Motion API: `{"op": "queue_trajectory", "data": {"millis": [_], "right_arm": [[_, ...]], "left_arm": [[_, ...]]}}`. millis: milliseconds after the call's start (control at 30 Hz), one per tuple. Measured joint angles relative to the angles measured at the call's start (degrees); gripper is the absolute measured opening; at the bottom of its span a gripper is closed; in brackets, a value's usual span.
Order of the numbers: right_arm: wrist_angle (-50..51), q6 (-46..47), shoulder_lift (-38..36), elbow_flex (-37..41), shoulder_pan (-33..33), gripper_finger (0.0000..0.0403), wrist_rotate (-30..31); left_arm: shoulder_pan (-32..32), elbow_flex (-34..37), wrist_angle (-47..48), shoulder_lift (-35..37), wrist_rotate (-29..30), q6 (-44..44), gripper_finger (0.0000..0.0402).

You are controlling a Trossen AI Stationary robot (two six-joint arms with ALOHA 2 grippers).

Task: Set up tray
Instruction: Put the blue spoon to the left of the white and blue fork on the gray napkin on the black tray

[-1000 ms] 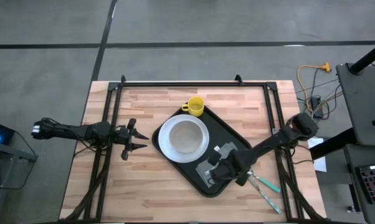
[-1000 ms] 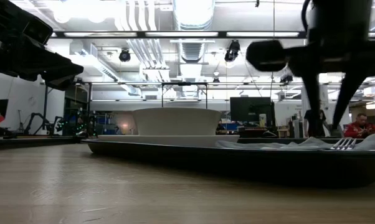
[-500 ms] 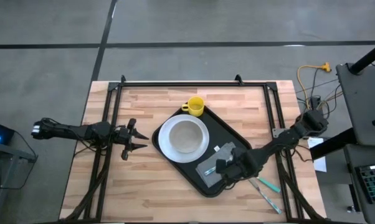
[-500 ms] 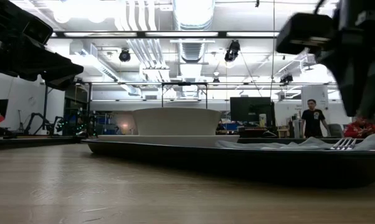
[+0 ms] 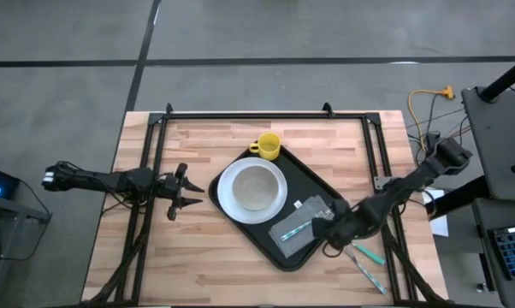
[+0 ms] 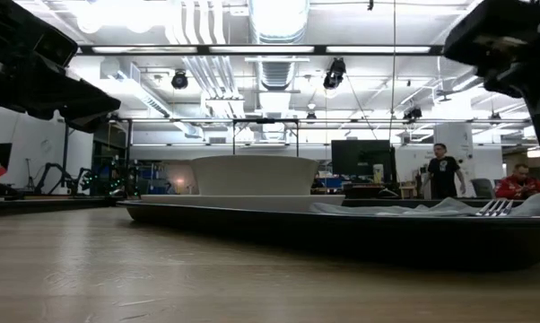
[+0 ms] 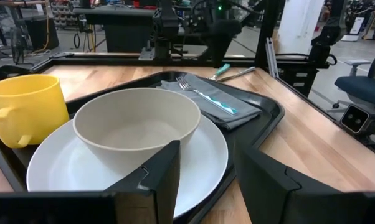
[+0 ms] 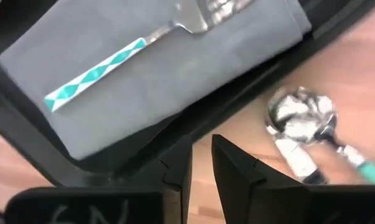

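Black tray point(image 5: 240, 224) lying at an angle on the middle of the wooden tabletop point(image 5: 198, 257), carrying a white plate point(image 5: 229, 201) with a pale bowl point(image 5: 256, 186) set in it. Yellow cup point(image 5: 269, 146) at the tray's far corner, just beside the plate. Grey napkin point(image 5: 302, 229) on the tray's near right part, with a teal-handled fork point(image 5: 295, 228) lying on it. Two teal-handled pieces of cutlery point(image 5: 366, 263) on the bare wood just off the tray's right edge; one shown as a spoon point(image 8: 299, 118) in the right wrist view. Right end effector point(image 5: 326, 229) above the tray's right rim beside the napkin, fingers point(image 8: 175, 168) drawn nearly together, pinching nothing. Left end effector point(image 5: 192, 191) resting well left of the tray, fingers point(image 7: 166, 171) partly open, holding nothing. People point(image 6: 442, 170) standing and sitting in the room beyond.
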State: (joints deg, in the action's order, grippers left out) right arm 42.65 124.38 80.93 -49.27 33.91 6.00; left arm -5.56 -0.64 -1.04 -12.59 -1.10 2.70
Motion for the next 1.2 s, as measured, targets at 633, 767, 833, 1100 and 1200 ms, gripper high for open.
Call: {"op": "queue_trajectory", "data": {"millis": [633, 767, 833, 1100, 1200], "right_arm": [[-0.08, -38.28, -4.79, -0.22, -0.34, 0.0052, 1.52], [-0.23, -42.51, -4.7, -0.22, -1.13, 0.0052, 1.68], [-0.19, -45.88, -4.7, -0.2, -1.09, 0.0052, 4.25], [-1.3, -54.24, -4.7, -0.2, -0.3, 0.0052, -0.78], [-1.2, -55.72, -4.68, -0.18, 0.3, 0.0052, -4.6]], "left_arm": [[0.01, 0.0, -0.01, -1.0, -0.02, 0.0, 0.0136], [0.0, 0.0, -0.02, -1.0, -0.01, 0.0, 0.0136], [0.02, 0.0, -0.02, -1.0, 0.0, 0.0, 0.0136], [0.0, 0.0, 0.0, -1.0, 0.0, 0.0, 0.0136], [0.02, 0.0, -0.01, -1.0, 0.0, 0.0, 0.0136]]}}
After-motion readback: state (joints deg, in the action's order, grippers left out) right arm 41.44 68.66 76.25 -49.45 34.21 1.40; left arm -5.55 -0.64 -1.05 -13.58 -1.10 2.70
